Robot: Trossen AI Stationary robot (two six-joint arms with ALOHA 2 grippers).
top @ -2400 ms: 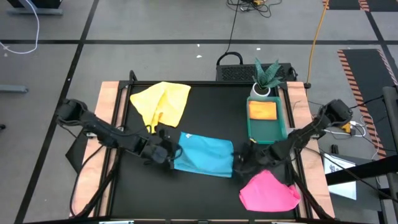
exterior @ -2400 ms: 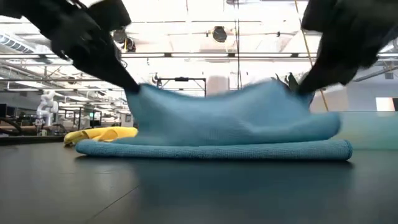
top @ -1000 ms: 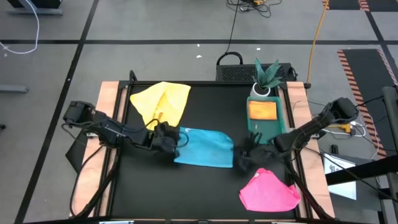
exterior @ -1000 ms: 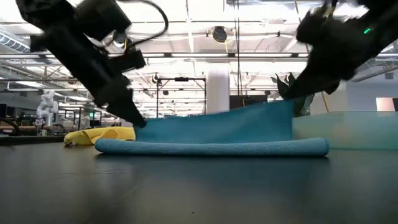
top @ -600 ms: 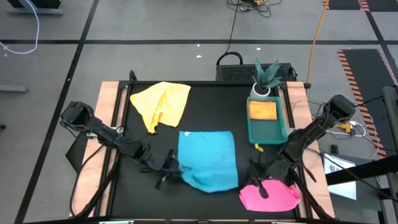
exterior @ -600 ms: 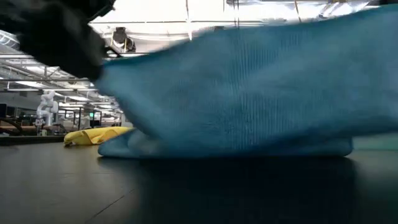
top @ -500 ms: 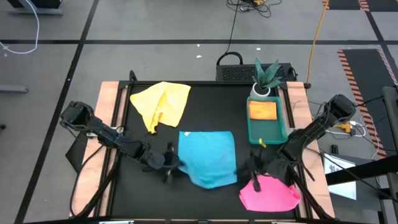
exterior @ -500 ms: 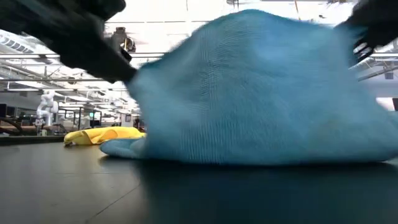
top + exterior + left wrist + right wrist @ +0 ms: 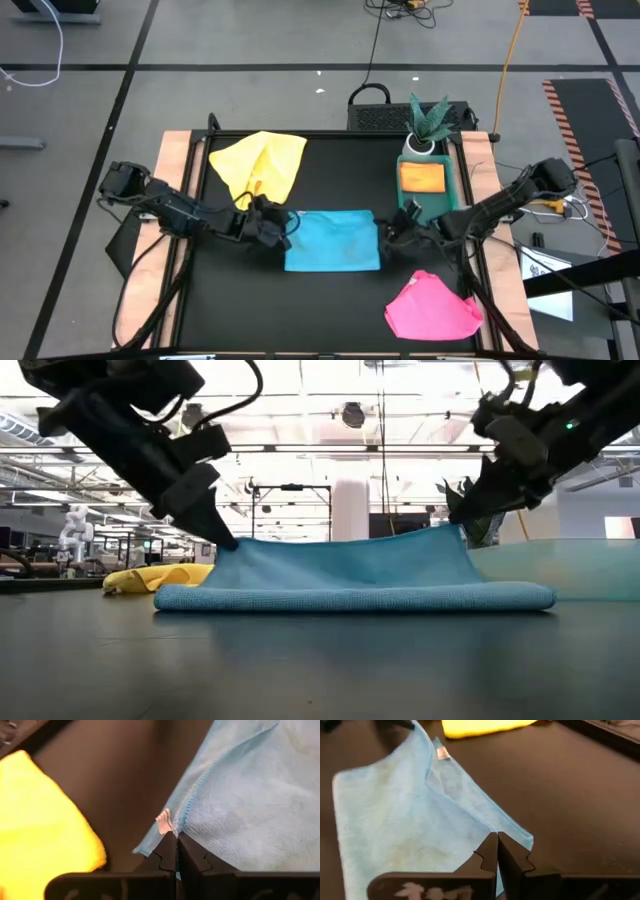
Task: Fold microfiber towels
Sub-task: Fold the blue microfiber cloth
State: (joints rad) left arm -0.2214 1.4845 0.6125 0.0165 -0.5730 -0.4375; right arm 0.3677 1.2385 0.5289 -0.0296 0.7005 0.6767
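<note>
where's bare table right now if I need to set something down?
Bare: far strip between the yellow towel and green tray; near-left corner, below the left gripper. Crowded: the middle, both grippers pinching the blue towel, right gripper beside the tray; pink towel fills near-right.

You have a black matte table top in front of you, framed along its left and right sides by pale wooden strips. Toward the far right of that surface sits a green plastic tray, and a folded orange towel lies inside it. At the tray's far end stands a small white pot holding a spiky green plant. Just behind the table's far edge you see a black mesh basket on the grey floor, with a black cable and an orange cable running away across the floor.
</note>
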